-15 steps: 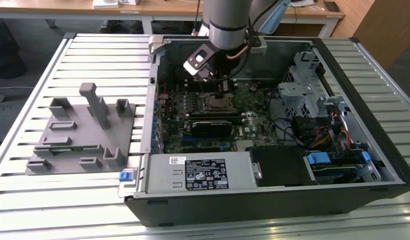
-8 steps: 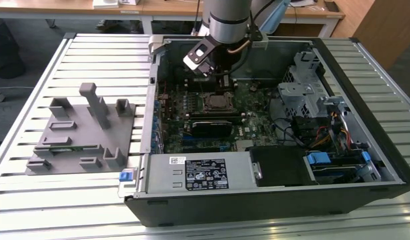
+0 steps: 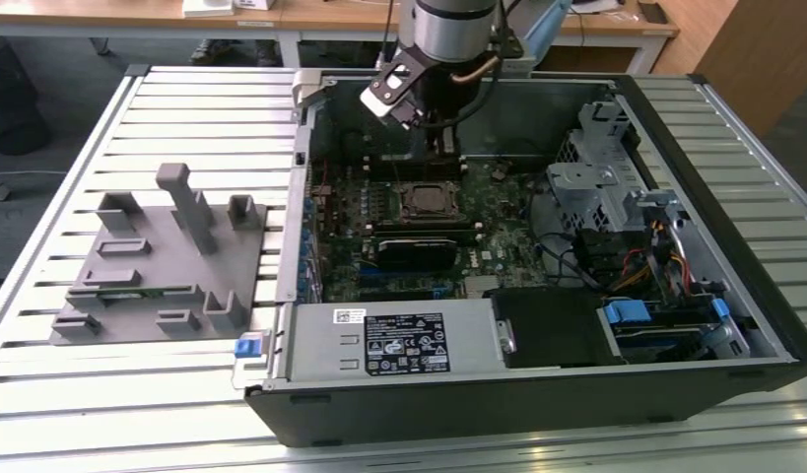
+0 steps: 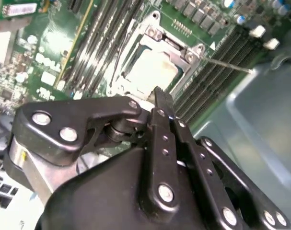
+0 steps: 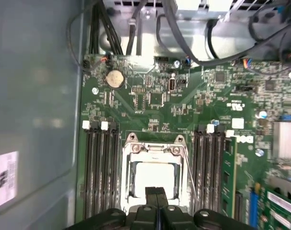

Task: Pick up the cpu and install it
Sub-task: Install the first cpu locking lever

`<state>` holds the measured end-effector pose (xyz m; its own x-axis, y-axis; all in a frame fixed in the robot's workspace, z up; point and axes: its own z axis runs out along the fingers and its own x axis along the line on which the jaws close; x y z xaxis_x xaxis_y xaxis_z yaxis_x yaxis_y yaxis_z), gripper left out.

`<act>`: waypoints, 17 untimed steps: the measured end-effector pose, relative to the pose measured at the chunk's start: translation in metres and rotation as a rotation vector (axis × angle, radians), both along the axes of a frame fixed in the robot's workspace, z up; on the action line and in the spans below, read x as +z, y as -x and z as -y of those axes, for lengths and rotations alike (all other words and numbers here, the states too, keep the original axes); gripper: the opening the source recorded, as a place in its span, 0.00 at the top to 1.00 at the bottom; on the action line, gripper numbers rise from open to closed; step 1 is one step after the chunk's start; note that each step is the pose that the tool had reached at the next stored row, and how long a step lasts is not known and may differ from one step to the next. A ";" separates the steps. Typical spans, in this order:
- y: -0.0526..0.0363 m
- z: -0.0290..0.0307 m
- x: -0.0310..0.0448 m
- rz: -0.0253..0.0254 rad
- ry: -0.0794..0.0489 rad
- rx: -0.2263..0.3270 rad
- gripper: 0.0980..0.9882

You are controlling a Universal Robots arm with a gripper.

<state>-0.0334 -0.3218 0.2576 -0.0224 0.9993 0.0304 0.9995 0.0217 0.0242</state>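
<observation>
— While the arm hung over the open computer case (image 3: 535, 419), how did the gripper (image 5: 157, 190) stand?

— Its two black fingers (image 5: 151, 195) were pressed together with nothing between them. In both wrist views the tips sat over one edge of the cpu (image 5: 155, 173); whether they touched it, I couldn't tell.

— And where was the cpu?

— Lying flat inside the metal socket frame (image 5: 127, 167) on the green motherboard (image 5: 155, 103), silver top up. A thin wire lever (image 5: 191, 184) ran along one side of the frame.

— What lay around the socket?

— Rows of black memory slots (image 5: 101, 172) on both sides, with one green memory stick (image 5: 229, 177) seated in the outermost. Beyond the frame sat a coin cell battery (image 5: 115, 78).

— And in the exterior view?

— The socket was at the centre of the frame, the labelled power supply (image 3: 396, 340) below it. At the left of the frame, a grey fixture (image 3: 167, 261) rested on the slatted table (image 3: 114, 419).
</observation>
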 end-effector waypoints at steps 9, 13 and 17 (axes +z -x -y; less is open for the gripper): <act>0.0001 0.0001 0.0207 0.0000 0.006 0.038 0.99; 0.0002 0.0000 0.0208 0.0001 0.007 0.109 0.99; 0.0002 0.0000 0.0207 0.0003 0.007 0.164 0.99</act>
<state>-0.0336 -0.3218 0.2784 -0.1857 0.9823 0.0238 0.9824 0.1851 0.0238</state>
